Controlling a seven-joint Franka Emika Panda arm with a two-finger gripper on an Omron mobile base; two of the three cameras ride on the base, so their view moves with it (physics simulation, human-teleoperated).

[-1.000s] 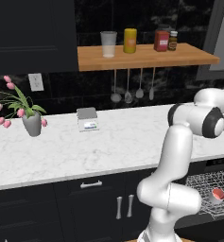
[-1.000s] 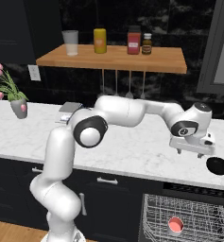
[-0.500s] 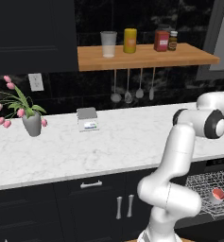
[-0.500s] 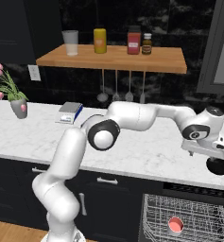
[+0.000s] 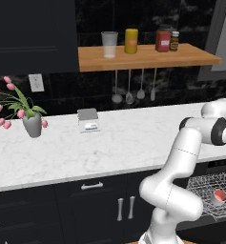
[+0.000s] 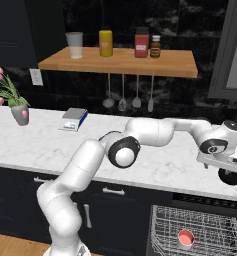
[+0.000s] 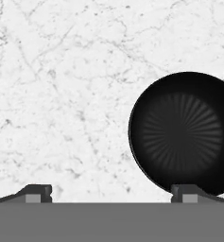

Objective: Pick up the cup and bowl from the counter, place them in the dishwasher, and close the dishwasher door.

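The round black bowl with a ribbed inside [image 7: 182,133] sits upright on the white grey-veined marble counter [image 7: 61,94], at its right end; in the right base view the bowl [image 6: 233,177] lies partly under the white arm's hand; the 2 dark fingers [image 7: 37,192] stand wide apart and hold nothing, the gripper [image 7: 110,194] pointing down at the counter, with 1 finger at the bowl's near rim and the other over bare marble; below the counter the black dishwasher's light grey wire rack [image 6: 195,231] is drawn out and carries a small red cup [image 6: 185,238]; whether the dishwasher door is fully down I cannot tell.
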